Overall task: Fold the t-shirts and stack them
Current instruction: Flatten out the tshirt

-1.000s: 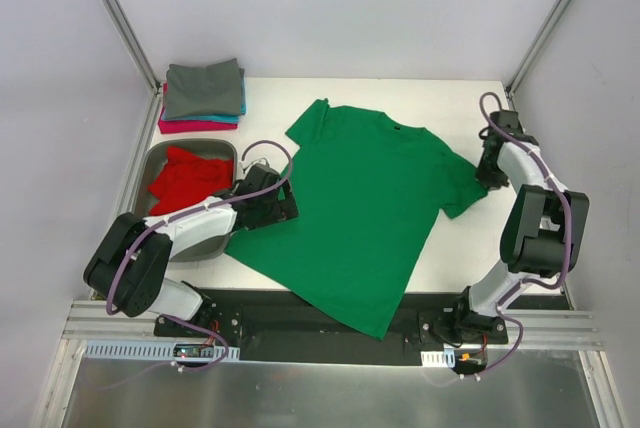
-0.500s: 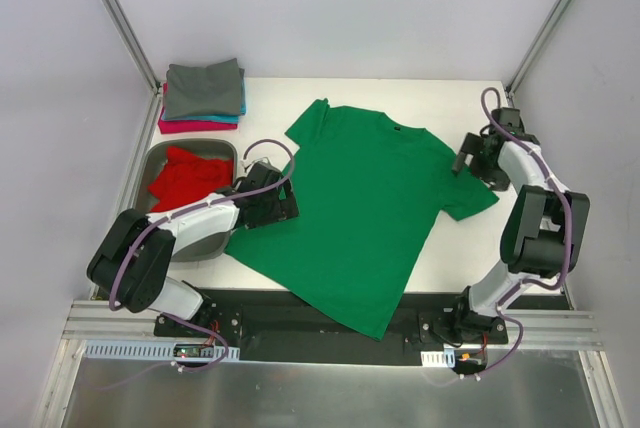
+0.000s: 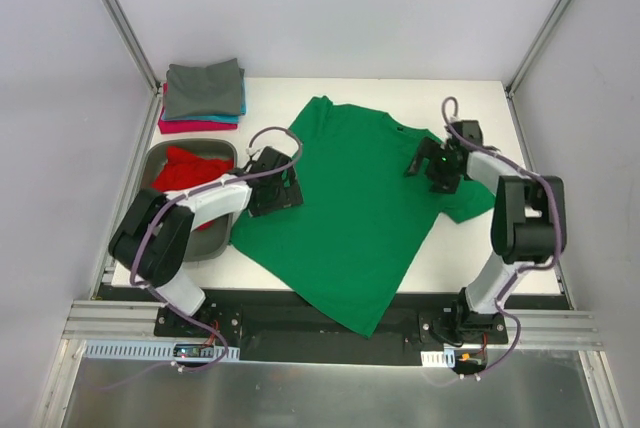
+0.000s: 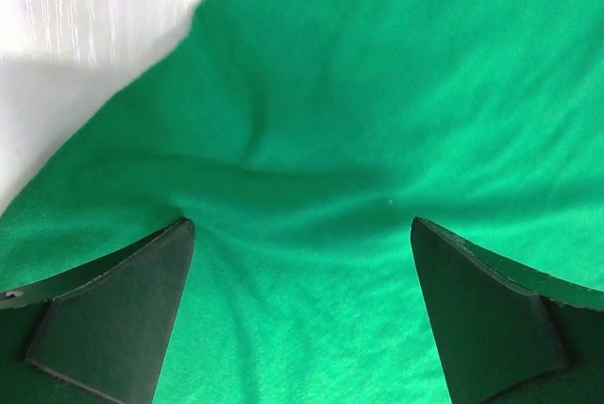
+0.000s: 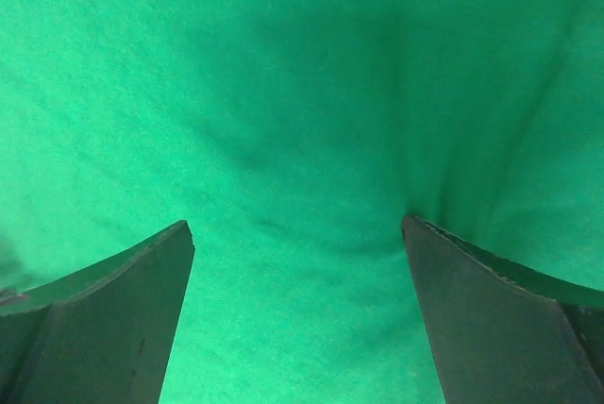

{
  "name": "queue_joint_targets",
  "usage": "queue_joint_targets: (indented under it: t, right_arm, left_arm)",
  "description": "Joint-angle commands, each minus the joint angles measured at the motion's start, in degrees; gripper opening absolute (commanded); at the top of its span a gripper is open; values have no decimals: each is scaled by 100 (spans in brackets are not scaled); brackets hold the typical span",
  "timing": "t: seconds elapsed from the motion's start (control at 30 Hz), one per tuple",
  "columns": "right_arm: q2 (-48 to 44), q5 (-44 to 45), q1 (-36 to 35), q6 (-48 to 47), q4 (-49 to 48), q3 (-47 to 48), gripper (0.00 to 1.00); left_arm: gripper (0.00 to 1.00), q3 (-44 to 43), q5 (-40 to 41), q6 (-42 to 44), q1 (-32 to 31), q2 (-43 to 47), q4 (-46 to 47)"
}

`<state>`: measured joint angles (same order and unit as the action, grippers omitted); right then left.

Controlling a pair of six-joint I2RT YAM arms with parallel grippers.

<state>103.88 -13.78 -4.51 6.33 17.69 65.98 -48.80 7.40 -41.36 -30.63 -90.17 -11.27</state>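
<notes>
A bright green t-shirt (image 3: 360,208) lies spread flat on the white table, collar toward the back. My left gripper (image 3: 277,188) is open over its left edge; in the left wrist view its fingertips (image 4: 142,300) press down on green cloth (image 4: 311,140), which wrinkles between them. My right gripper (image 3: 432,162) is open over the shirt's right shoulder, fingers (image 5: 472,300) resting on green cloth (image 5: 283,92). Neither holds anything. A red t-shirt (image 3: 185,176) lies crumpled in the grey tray (image 3: 160,153). Folded grey, teal and pink t-shirts (image 3: 203,93) are stacked at the back left.
White table (image 3: 470,248) shows to the right of the shirt and along the back. The shirt's hem hangs over the near table edge (image 3: 365,313). Metal frame posts stand at the back corners.
My right gripper let go of the right sleeve, opened, and moved left onto the shirt's shoulder. My left gripper slid a little toward the back along the shirt's left edge.
</notes>
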Motion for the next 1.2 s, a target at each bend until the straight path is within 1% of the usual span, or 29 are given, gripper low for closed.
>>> queue_joint_targets:
  t: [0.0, 0.07, 0.1, 0.17, 0.23, 0.3, 0.37, 0.43, 0.47, 0.53, 0.63, 0.7, 0.8, 0.87, 0.9, 0.93, 1.0, 1.07, 1.17]
  right_arm:
    - [-805, -413, 941, 640, -440, -1757, 96]
    - [-1507, -975, 1154, 877, -889, -2664, 96]
    - [-1963, -829, 1154, 966, -925, -2991, 96]
    - [-2913, -583, 1146, 1124, -681, -3598, 96]
    - [-3739, -573, 1137, 1457, -653, -4169, 96]
    - [-4513, -460, 1128, 1634, -627, -4539, 96]
    - [-4980, -170, 1128, 1356, -68, -4332, 96]
    - [-5218, 59, 1119, 1039, 478, -3928, 96]
    - [-5307, 95, 1119, 881, 559, -3734, 96]
    - [-5247, 130, 1111, 564, 560, -3391, 96]
    - [-4625, 348, 875, -121, 779, -2487, 96]
    - [-3975, 770, 358, -543, 797, -1837, 96]
    - [-2465, 763, -66, -896, 911, -616, 96]
    - [-1516, 816, -216, -940, 1042, 262, 96]
    - [-997, 755, -278, -1019, 1148, 763, 96]
    - [-583, 745, -348, -1080, 1305, 1368, 96]
    - [374, 640, -497, -1317, 1491, 2135, 96]
    - [1087, 631, -533, -1318, 1657, 2838, 96]
    - [1993, 657, -533, -1301, 2211, 3884, 96]
  left_arm:
    - [99, -734, 130, 58, 145, -886, -481]
    - [99, -1235, 200, 190, 154, -1317, -604]
    - [99, -1568, 235, 242, 180, -1536, -692]
    - [99, -2245, 105, 330, 268, -2020, -876]
    - [99, -2922, -115, 348, 391, -2494, -1052]
    - [99, -3564, -177, 401, 435, -2864, -1271]
    - [99, -4127, -160, 584, 444, -3084, -1413]
    - [99, -4558, -55, 717, 462, -3182, -1614]
    - [99, -4716, -46, 770, 470, -3139, -1720]
    - [99, -4692, -72, 805, 462, -2911, -1739]
    - [99, -4289, -195, 858, 427, -2358, -1712]
    - [99, -3720, -177, 858, 365, -1971, -1642]
    - [99, -2788, -318, 780, 251, -1225, -1327]
    - [99, -1928, -536, 656, 181, -706, -826]
    - [99, -1575, -660, 604, 172, -521, -442]
    - [99, -1293, -730, 568, 172, -415, -290]
    - [99, -1115, -670, 542, 180, -466, -174]
    - [99, -1254, -896, 585, 233, -711, -174]
    - [99, -1483, -1144, 551, 321, -1098, -174]
